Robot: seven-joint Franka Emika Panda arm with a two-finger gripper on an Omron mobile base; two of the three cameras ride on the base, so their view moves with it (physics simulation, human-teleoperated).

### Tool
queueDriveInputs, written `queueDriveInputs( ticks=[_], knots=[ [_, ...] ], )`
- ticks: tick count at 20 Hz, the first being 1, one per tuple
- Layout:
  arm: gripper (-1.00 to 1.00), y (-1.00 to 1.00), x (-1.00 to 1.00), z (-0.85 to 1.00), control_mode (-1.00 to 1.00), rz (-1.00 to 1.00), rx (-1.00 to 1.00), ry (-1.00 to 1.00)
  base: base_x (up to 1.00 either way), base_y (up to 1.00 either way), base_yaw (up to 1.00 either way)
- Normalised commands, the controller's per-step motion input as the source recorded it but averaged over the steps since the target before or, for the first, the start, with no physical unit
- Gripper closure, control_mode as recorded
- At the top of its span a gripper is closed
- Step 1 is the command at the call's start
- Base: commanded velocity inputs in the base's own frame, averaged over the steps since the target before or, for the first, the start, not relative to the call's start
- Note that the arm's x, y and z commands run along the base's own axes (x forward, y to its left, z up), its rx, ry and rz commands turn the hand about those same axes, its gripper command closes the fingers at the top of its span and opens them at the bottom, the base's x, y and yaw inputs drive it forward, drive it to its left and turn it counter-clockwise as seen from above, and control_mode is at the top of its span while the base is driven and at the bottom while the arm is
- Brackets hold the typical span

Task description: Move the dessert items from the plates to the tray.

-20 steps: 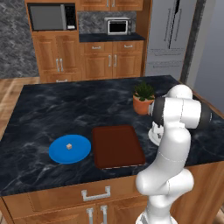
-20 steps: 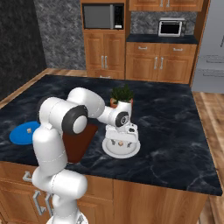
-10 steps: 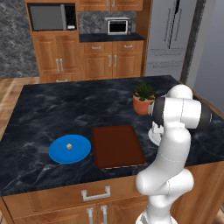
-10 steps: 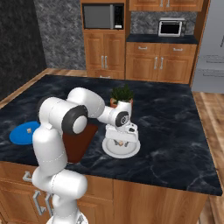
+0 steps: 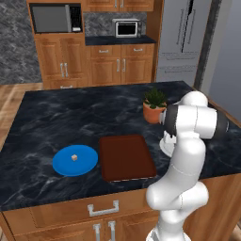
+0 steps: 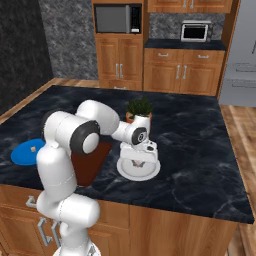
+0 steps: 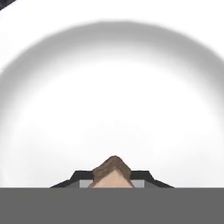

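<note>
Dark marbled stone tops the island [image 5: 70, 113], with wood drawers along its near face. Closest to the front edge lies the tray [image 5: 126, 156], flat and bare, its long side running away from the robot. Just left of it, apart by a thin strip of stone, sits the blue plate [image 5: 75, 160] with one small tan cube [image 5: 74, 157] near its middle. From the right base view that same blue plate [image 6: 29, 151] shows at the island's left edge, the cube [image 6: 33, 148] on it.

Right of the tray is the white plate [image 6: 139, 170], near the front edge. The gripper [image 6: 139, 161] is down on this plate, pointing at its middle. In the hand view the white plate [image 7: 113, 87] spreads out all around, and a second cube [image 7: 113, 173], tan with a browner top, sits between the dark fingertips [image 7: 142, 176], which stand close on either side of it. The jaws are narrow around the cube, but whether they press it cannot be told.

Behind the white plate, just beyond the wrist, stands a potted plant [image 6: 139, 110] in a terracotta pot. The far half of the island is open stone, with wide room to the right of the white plate as well.

Beyond the island are wood cabinets [image 5: 99, 66], a built-in microwave [image 5: 51, 18], a small toaster oven [image 5: 127, 28] on a dark counter, and a steel fridge [image 5: 181, 37]. No writing or brand can be read anywhere.
</note>
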Motion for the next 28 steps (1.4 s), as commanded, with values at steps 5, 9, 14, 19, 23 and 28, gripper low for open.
queueDriveInputs(
  ticks=[5, 9, 14, 19, 23, 28],
  knots=[
    [1.00, 0.23, -0.26, 0.37, -1.00, 0.06, 0.03, -0.09, 0.00, 0.00, 0.00],
    [1.00, 0.52, -0.17, 0.49, -1.00, 0.10, 0.10, -0.14, 0.00, 0.00, 0.00],
    [1.00, 0.71, -0.04, 0.45, -1.00, 0.10, 0.07, -0.11, 0.00, 0.00, 0.00],
    [1.00, 0.98, 0.00, 0.25, -1.00, 0.09, 0.01, -0.01, 0.00, 0.00, 0.00],
    [1.00, 1.00, 0.00, 0.08, -1.00, 0.08, 0.00, 0.01, 0.00, 0.00, 0.00],
    [1.00, 0.86, 0.04, 0.02, -1.00, 0.03, -0.02, 0.03, 0.00, 0.00, 0.00]
  ],
)
